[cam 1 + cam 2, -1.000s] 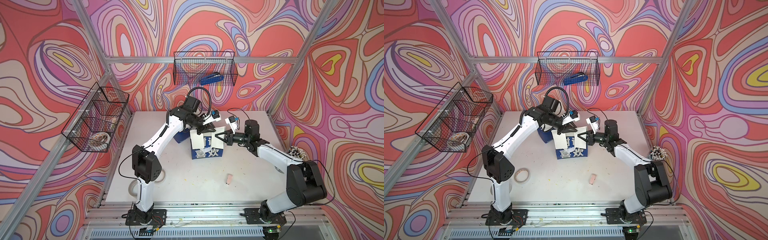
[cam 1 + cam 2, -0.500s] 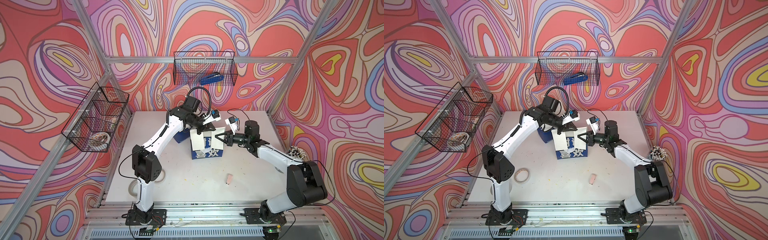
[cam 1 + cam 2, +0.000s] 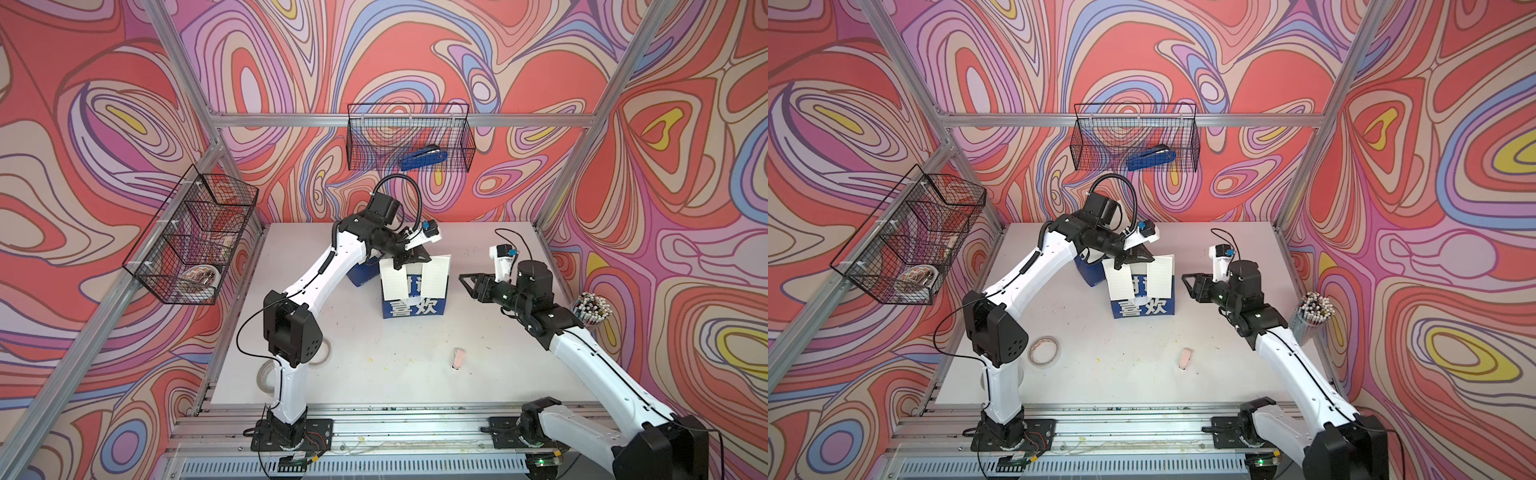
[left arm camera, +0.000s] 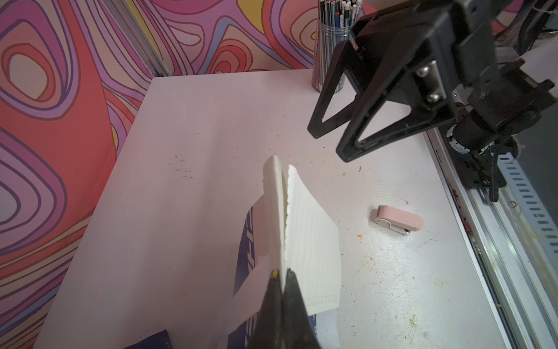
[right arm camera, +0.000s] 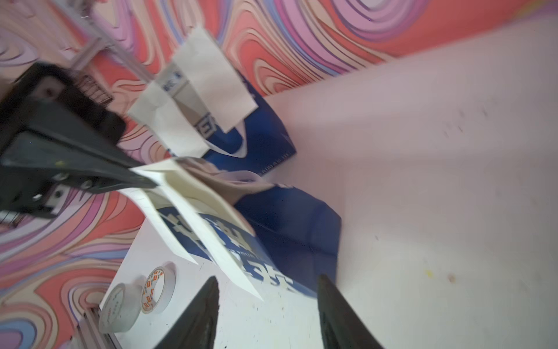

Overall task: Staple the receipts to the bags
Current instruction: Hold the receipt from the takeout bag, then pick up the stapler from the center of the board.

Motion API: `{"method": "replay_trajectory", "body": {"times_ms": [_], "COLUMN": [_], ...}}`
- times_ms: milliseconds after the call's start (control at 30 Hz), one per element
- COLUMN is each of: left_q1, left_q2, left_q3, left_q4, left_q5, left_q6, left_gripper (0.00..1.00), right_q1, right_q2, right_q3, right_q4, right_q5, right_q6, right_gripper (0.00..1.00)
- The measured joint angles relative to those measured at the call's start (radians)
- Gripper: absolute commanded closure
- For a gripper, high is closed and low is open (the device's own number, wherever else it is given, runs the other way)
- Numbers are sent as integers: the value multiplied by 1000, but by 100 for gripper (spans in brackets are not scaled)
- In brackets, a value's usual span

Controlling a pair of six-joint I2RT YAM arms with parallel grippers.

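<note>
The blue bag with white Chinese characters [image 3: 415, 308] [image 3: 1142, 308] stands upright mid-table. Two lined white receipts [image 3: 394, 283] [image 3: 436, 274] hang down its front. My left gripper [image 3: 409, 261] [image 4: 282, 272] reaches over from behind, shut on the bag's top rim together with a receipt [image 4: 314, 241]. To the bag's right my right gripper [image 3: 467, 284] [image 5: 267, 281] is open and holds nothing, a short gap from the bag's side [image 5: 287, 229]. A second blue bag [image 3: 365, 274] [image 5: 265, 133] stands behind, with receipts [image 5: 211, 78] on its front, partly hidden by my left arm.
A small pink stapler [image 3: 458, 358] [image 4: 398, 223] lies on the table in front of the bag. A blue stapler [image 3: 424, 159] sits in the back wall basket. Tape rolls [image 3: 1044, 350] [image 5: 157, 285] lie front left. A pen cup [image 3: 590, 309] stands at the right edge.
My right gripper let go at the bag's right top corner, opened and drew back a little to the right. My left gripper closed fully on the bag's rim.
</note>
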Motion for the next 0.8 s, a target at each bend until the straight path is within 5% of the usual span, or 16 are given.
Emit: {"method": "replay_trajectory", "body": {"times_ms": [267,800], "left_q1": [8,12], "left_q2": [-36,-81], "left_q3": [-42,-110], "left_q4": [-6,-9], "left_q5": [27,48], "left_q6": [5,27], "left_gripper": [100,100], "right_q1": [54,288], "right_q2": [29,295], "right_q3": [-134,-60], "right_q4": [-455,-468], "right_q5": [84,166], "right_q6": [455,640], "right_gripper": [35,31]}}
